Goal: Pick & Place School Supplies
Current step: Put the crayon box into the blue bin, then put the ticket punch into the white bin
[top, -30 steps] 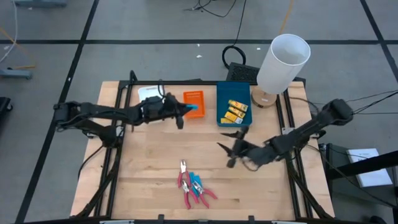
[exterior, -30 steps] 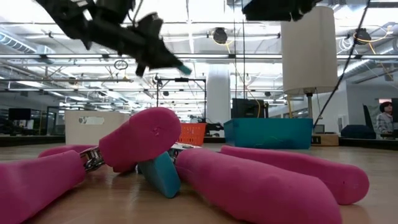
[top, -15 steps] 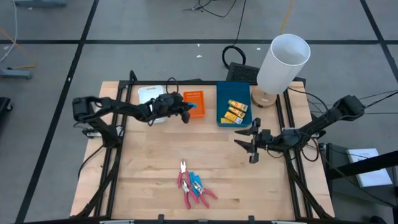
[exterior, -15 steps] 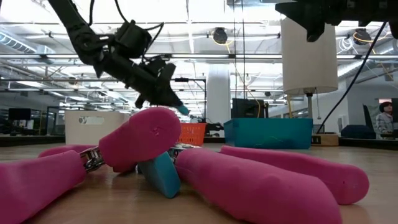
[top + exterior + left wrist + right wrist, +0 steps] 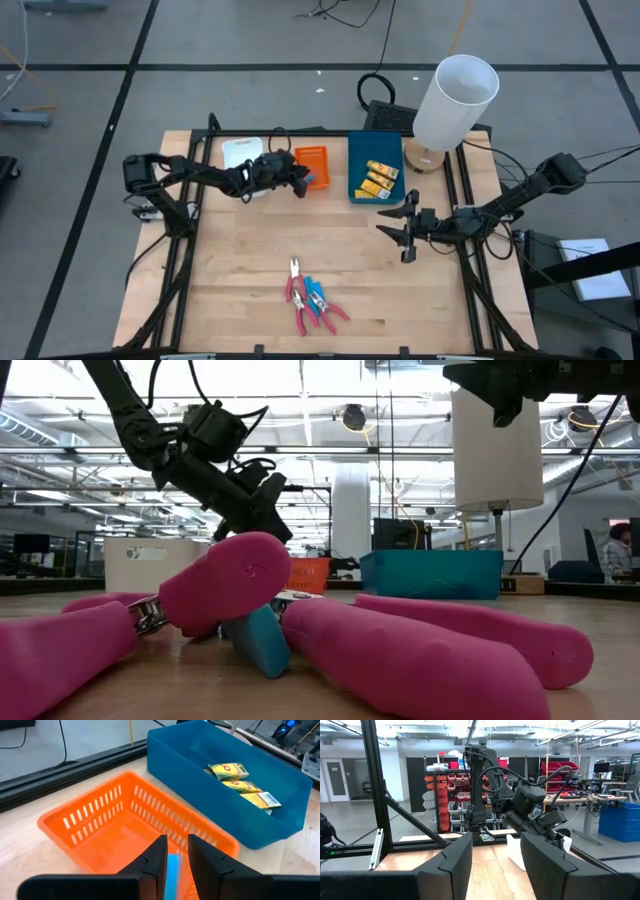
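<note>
Left gripper (image 5: 300, 183) hung over the orange basket (image 5: 105, 815), fingers slightly parted with a light-blue piece (image 5: 173, 870) between them. Yellow packets (image 5: 378, 177) lay in the blue tray (image 5: 357, 165); pink-handled pliers (image 5: 310, 302) sat near the table's front. Right gripper (image 5: 402, 226) hovered spread, holding nothing.
</note>
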{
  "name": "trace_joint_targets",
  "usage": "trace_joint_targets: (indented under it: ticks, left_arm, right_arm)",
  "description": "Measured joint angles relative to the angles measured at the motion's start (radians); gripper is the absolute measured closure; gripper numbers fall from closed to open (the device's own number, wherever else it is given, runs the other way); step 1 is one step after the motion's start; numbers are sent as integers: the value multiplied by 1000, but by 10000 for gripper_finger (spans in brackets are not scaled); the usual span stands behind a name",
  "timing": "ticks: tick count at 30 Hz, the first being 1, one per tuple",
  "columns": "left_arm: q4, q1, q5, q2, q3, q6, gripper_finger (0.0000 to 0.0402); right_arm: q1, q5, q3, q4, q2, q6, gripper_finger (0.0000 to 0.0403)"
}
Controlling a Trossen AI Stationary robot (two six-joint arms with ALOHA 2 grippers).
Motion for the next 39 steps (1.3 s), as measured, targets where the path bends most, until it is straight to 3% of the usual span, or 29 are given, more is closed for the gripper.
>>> trace_joint_targets:
  ticks: [11,16,18,20,27,33,39]
  left_arm:
    - [-4,0,1,-5,0,3,315]
    - [-8,-31,200,-84,-1,113,314]
    - [-4,-81,324,-136,-1,197,314]
    - [-5,-154,371,-195,-1,248,314]
    - [-150,-449,188,-351,0,381,314]
    - [-215,-598,11,-434,0,394,314]
    - [-318,-634,-216,-501,0,292,314]
  right_arm:
    - [0,0,0,-3,0,0,247]
    - [0,-2,0,-3,0,0,247]
    - [0,-3,0,-3,0,0,247]
    - [2,-7,0,-7,0,0,247]
    - [36,-255,38,-69,70,7,248]
    - [115,-152,312,-394,300,25,235]
    - [155,-122,687,-799,569,140,182]
